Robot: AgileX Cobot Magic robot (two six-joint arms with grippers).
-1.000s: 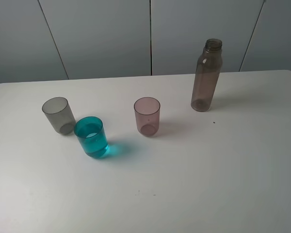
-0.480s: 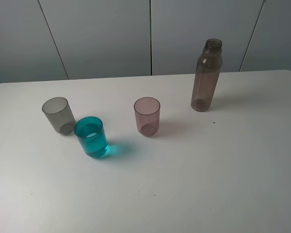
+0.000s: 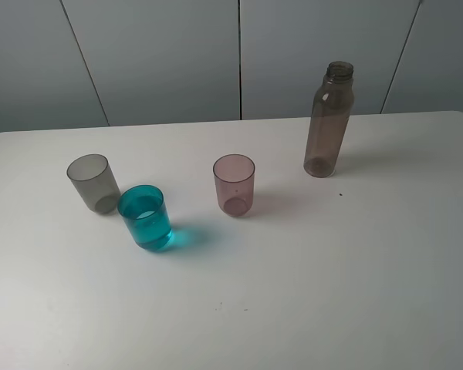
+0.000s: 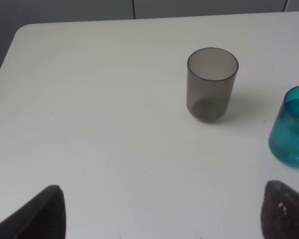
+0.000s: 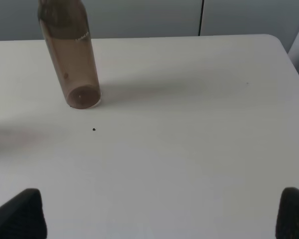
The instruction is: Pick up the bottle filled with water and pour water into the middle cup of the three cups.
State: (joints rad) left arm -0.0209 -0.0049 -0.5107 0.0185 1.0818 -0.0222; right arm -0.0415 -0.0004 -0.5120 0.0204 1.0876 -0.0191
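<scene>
Exterior high view: I see the bottle (image 3: 328, 119) upright and uncapped at the back right of the white worktop (image 3: 332, 277), well apart from the three cups. Teal middle cup (image 3: 145, 216) holds water (image 3: 147, 223) partway up; grey cup (image 3: 92, 182) stands just beside it toward the back left, pink-mauve cup (image 3: 234, 184) near it on the right. No arm shows in this view.

Left wrist view: left tool (image 4: 164, 214) spread wide, nothing between its fingertips (image 4: 42, 214), above bare worktop in front of the grey cup and teal cup.

Right wrist view: right tool (image 5: 159, 214) also wide and empty, with the bottle well ahead of it.
</scene>
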